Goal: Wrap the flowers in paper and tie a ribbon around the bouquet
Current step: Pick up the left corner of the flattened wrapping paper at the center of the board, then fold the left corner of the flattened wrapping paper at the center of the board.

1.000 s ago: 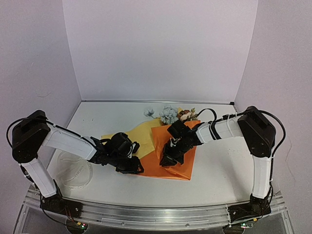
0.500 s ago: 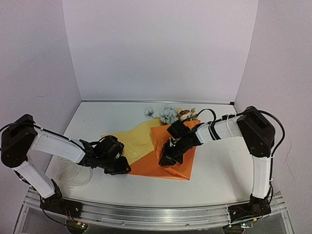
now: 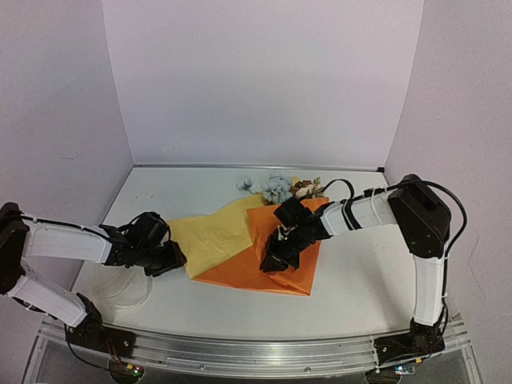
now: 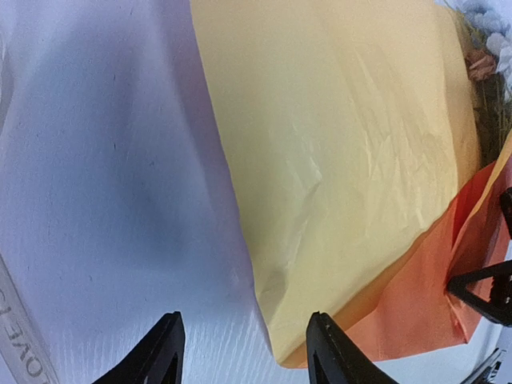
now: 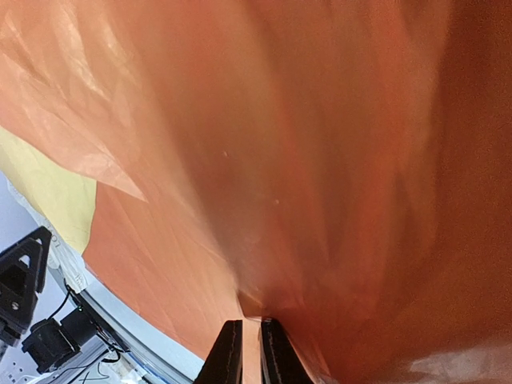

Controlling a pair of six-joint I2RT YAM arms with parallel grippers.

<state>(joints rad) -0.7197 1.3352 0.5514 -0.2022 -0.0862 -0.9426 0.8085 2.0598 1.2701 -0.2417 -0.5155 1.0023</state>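
The thin, crinkly orange paper (image 3: 240, 276), backed with pale yellow, lies folded on the white bench (image 3: 360, 272), with the small bunch of pale blue and white artificial flowers (image 3: 276, 188) showing at its far end. The right claw (image 5: 250, 324) pinches a fold of the orange sheet between nearly closed jaws. The left claw (image 4: 245, 320) stands wide and empty at the yellow corner, near the narrow white printed ribbon (image 4: 20, 340).
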